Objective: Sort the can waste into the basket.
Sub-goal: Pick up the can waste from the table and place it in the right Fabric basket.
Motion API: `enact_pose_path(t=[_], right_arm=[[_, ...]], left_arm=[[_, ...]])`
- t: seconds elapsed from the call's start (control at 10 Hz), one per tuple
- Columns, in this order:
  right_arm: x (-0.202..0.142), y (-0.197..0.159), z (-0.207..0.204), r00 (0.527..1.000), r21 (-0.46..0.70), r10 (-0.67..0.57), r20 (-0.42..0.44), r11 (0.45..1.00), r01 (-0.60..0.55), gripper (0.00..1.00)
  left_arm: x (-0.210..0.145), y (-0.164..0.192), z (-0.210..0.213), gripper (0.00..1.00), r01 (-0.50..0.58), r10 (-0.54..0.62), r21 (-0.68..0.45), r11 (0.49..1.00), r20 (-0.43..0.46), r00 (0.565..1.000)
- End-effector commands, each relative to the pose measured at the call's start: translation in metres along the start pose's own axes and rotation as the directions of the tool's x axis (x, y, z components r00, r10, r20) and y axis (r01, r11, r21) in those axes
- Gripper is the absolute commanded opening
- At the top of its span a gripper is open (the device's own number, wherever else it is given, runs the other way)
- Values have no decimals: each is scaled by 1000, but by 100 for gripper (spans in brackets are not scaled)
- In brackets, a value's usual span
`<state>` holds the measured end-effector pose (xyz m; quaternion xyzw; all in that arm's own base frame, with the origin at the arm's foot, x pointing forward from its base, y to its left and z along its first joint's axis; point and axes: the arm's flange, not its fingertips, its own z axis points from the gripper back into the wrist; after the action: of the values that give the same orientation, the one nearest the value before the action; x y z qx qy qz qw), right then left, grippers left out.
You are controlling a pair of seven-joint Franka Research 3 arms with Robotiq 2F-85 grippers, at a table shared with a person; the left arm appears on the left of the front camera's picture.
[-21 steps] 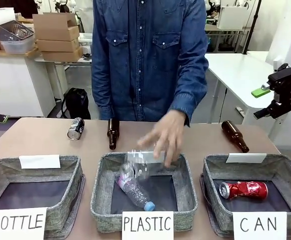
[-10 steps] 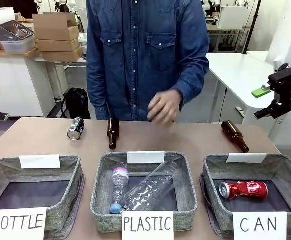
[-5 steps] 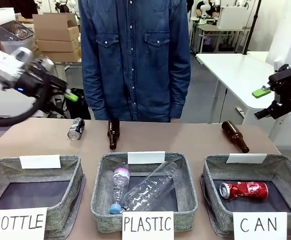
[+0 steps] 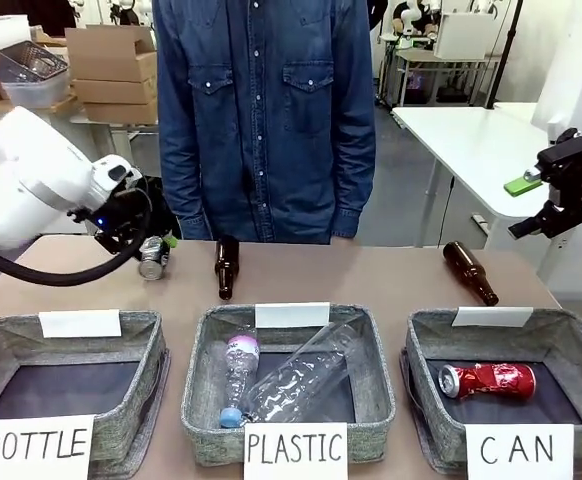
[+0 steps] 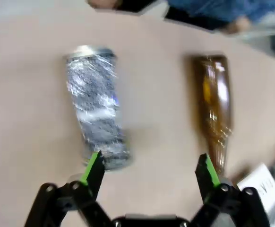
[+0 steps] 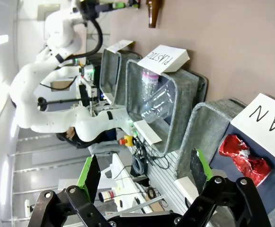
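Near right, the crushed red metal can (image 4: 487, 380) lies in the grey felt CAN basket (image 4: 421, 360). Far left, the left gripper (image 5: 149, 172), fingers apart, hovers by the dark metal can (image 5: 96, 118) lying flat. Next it probably must straddle and squeeze it. The right gripper (image 6: 144, 175) hangs open too.

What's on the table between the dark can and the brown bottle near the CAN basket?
In the front view, a second brown bottle, close to the dark can; the rest is bare table.
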<state>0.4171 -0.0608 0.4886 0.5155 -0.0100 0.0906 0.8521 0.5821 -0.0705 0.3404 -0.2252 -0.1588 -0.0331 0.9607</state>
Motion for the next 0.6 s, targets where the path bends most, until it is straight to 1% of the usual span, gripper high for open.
enact_pose_path(t=[0.0,0.2,0.5], right_arm=[[1,1,5,1000,1,19,-11,1000,-19,100],[1,1,5,1000,1,19,-11,1000,-19,100],[1,1,5,1000,1,19,-11,1000,-19,100]], left_arm=[[21,3,-15,100,-46,39,108,993,62,997],[30,10,-10,100,-88,79,118,989,74,994],[24,8,-27,100,-80,78,118,990,22,997]])
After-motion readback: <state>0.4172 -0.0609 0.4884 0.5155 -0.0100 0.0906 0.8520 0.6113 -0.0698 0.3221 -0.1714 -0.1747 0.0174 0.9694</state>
